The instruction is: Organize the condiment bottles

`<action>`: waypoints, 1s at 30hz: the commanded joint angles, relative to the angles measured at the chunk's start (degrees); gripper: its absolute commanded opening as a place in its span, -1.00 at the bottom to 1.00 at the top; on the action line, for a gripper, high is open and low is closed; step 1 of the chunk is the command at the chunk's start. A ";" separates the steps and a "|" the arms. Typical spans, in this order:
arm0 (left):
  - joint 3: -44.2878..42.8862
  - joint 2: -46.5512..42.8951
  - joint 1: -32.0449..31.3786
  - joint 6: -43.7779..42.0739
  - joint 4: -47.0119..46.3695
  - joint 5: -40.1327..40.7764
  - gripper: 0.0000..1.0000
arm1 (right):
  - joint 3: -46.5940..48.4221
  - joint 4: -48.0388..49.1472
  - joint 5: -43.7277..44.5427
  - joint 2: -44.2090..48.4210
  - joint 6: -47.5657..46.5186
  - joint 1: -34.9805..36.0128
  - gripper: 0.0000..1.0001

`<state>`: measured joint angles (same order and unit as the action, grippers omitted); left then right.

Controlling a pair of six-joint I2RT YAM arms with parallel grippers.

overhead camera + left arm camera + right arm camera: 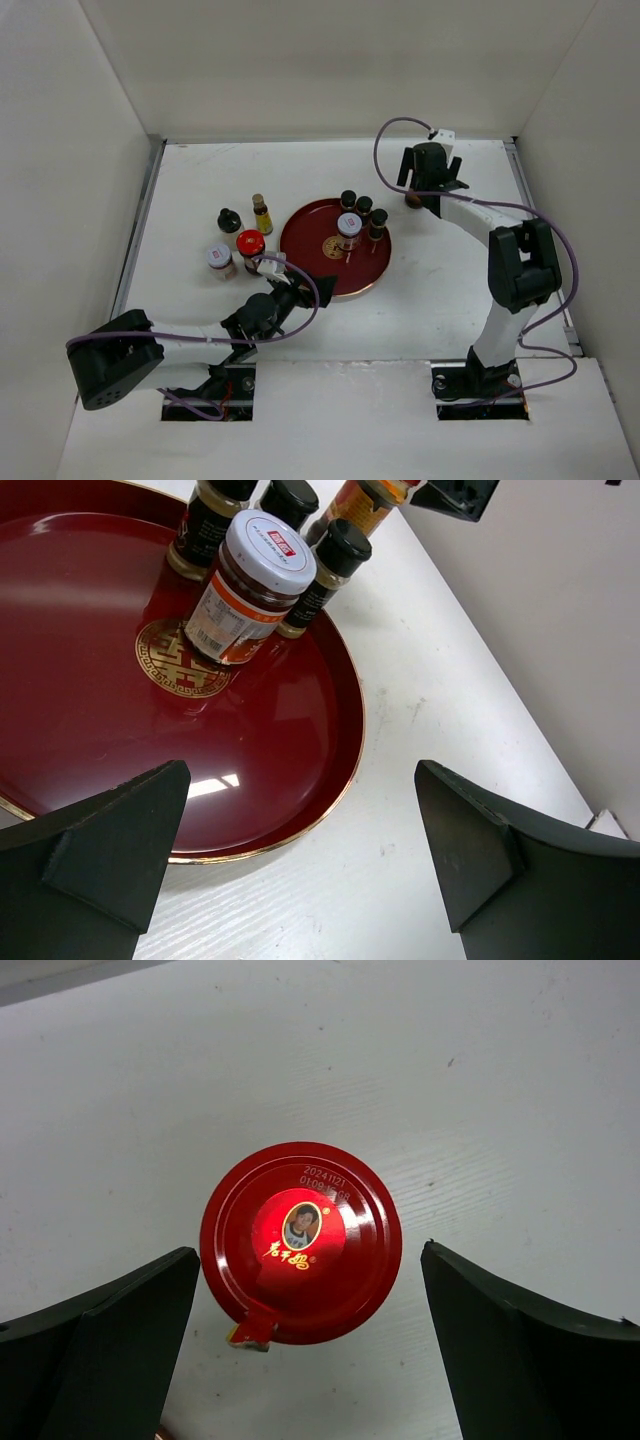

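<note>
A round red tray [310, 272] holds three black-capped bottles [364, 208] and a white-lidded jar [348, 228]. To the left of the tray stand a black-capped bottle [229, 219], a slim yellow bottle [262, 213], a red-capped jar [250, 242] and a white-lidded jar [219, 260]. My right gripper [310, 1250] is open above another red-capped jar [300, 1242], which stands on the table right of the tray; its fingers are on either side and do not touch it. My left gripper [302, 772] is open and empty at the tray's near rim [330, 795].
White walls close in the table on the left, back and right. In the left wrist view the white-lidded jar [250, 585] stands near the gold emblem [180, 660] at the tray's centre, with the dark bottles [335, 560] just behind it.
</note>
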<state>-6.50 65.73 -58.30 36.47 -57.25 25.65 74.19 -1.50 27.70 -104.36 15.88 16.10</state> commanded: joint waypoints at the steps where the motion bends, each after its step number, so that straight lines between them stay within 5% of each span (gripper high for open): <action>1: -1.76 0.00 -0.10 0.53 -3.04 -0.51 1.00 | 2.45 0.44 -2.12 -1.29 0.99 -1.20 1.00; 9: -1.76 0.09 0.34 0.80 -3.04 -0.86 1.00 | 2.18 4.22 -4.76 -2.60 2.22 -2.69 0.76; 16: -1.76 -0.08 0.34 0.80 -3.04 -0.86 1.00 | -2.02 8.96 -5.21 0.46 2.58 -2.96 0.11; 30: -1.85 0.18 -0.10 0.89 -3.13 -0.86 1.00 | -23.99 11.34 6.21 26.03 2.31 9.07 0.01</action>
<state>-6.50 66.11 -58.17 36.71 -57.25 25.21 51.00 2.94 28.77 -85.73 17.58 21.43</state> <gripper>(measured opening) 0.997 0.759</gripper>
